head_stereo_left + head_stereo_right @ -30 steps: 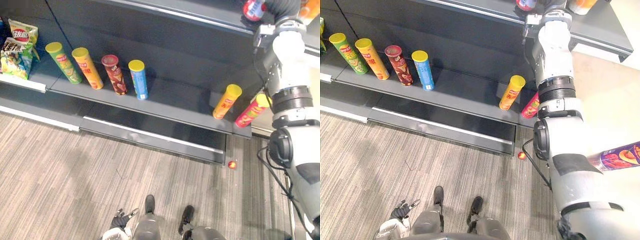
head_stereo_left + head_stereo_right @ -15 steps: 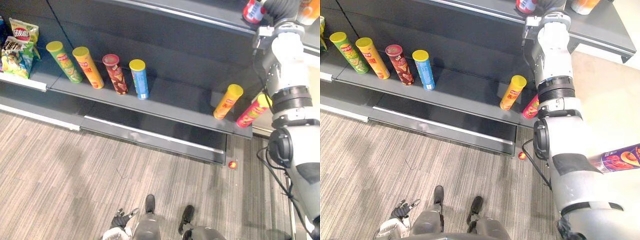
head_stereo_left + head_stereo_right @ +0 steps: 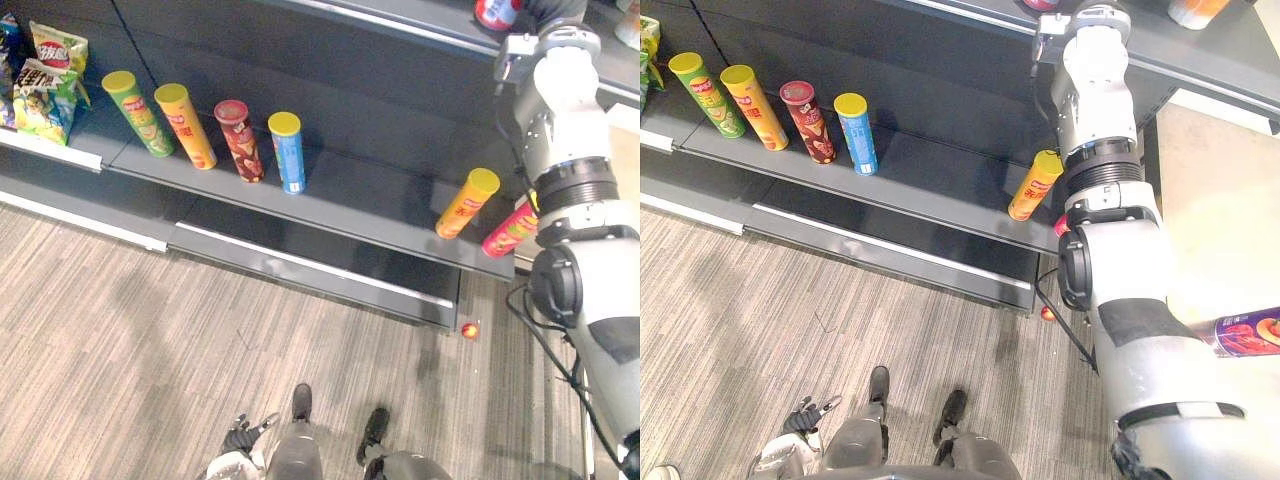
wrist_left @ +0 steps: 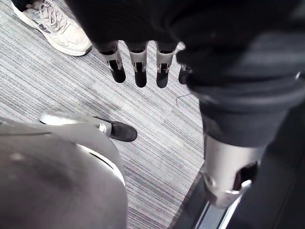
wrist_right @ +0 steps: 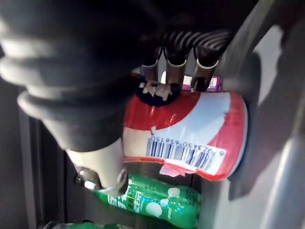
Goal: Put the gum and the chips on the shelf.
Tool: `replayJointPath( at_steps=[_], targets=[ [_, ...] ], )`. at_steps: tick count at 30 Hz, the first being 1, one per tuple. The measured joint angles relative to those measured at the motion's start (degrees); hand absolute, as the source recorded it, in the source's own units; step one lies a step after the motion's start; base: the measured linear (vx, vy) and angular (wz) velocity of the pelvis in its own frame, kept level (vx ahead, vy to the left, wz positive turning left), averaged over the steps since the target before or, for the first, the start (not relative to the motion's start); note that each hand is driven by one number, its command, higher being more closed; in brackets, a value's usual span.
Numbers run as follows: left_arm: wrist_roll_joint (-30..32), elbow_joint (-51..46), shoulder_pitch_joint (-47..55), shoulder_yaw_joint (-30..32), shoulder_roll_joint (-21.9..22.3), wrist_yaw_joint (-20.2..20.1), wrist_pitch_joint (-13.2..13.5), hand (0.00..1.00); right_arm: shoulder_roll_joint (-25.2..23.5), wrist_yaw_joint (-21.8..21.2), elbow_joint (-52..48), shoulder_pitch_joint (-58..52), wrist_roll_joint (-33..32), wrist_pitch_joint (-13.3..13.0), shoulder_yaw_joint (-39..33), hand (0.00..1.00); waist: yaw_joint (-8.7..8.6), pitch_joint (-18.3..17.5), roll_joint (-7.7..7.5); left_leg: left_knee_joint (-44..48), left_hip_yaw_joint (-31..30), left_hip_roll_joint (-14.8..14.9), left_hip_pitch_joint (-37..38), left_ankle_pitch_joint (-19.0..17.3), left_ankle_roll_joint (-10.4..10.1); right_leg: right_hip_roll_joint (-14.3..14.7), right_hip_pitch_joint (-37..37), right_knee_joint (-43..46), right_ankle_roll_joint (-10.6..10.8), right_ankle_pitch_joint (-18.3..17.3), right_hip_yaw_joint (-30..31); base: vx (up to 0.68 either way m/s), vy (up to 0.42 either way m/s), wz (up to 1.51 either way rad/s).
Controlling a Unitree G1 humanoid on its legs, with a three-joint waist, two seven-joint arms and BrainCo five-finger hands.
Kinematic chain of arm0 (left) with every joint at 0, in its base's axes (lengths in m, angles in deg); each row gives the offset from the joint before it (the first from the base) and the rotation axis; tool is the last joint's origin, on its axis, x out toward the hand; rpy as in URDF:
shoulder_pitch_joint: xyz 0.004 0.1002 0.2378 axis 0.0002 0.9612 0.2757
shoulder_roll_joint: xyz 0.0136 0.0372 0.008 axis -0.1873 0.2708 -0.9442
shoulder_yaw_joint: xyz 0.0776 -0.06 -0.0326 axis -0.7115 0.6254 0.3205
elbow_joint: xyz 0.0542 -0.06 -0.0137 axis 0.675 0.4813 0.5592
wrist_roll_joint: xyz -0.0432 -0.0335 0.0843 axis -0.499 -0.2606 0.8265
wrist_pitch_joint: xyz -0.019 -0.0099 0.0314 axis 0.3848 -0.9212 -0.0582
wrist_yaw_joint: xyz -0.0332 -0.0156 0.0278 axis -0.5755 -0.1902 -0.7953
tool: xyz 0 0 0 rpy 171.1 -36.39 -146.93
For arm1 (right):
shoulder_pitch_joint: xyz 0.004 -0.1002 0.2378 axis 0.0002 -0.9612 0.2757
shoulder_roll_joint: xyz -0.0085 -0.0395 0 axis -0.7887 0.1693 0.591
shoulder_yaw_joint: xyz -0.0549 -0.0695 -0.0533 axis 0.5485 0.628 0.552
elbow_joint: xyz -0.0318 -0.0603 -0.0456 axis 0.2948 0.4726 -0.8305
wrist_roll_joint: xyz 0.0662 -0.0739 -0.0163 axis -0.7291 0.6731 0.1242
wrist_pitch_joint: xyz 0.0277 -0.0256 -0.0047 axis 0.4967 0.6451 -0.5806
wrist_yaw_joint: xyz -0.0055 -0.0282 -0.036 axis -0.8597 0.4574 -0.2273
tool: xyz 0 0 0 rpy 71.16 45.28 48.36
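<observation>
Silver-grey right arm [image 3: 1095, 100], dark-tipped left hand [image 4: 139, 64]

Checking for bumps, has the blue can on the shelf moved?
No. The blue can keeps its spot beside the maroon can on the shelf; the camera shifted.

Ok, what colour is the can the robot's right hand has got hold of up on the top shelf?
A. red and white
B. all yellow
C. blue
A: in the right wrist view the right hand has its fingers over and its thumb under a red and white can.
</observation>
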Motion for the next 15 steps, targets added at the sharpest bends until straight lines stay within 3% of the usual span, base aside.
replayJointPath(
  at_steps=[1,15],
  targets=[
    [-0.1,0.0,0.0,0.0,0.0,0.0,0.0,0.00,0.0,0.0,0.0,0.0,0.0,0.0,0.0,0.00,0.14,0.0,-0.05,0.0,0.0,0.0,-0.1,0.0,0.0,0.0,-0.1,0.0,0.0,0.0,0.0,0.02,0.031,0.01],
    [-0.4,0.0,-0.8,0.0,0.0,0.2,0.0,0.00,-0.2,0.0,2.4,2.6,1.4,0.1,-0.3,0.00,1.28,1.3,-0.47,0.0,0.1,0.0,-0.1,0.0,0.0,0.0,-0.3,0.1,0.0,0.0,0.0,0.03,0.036,-0.01]
  ],
)
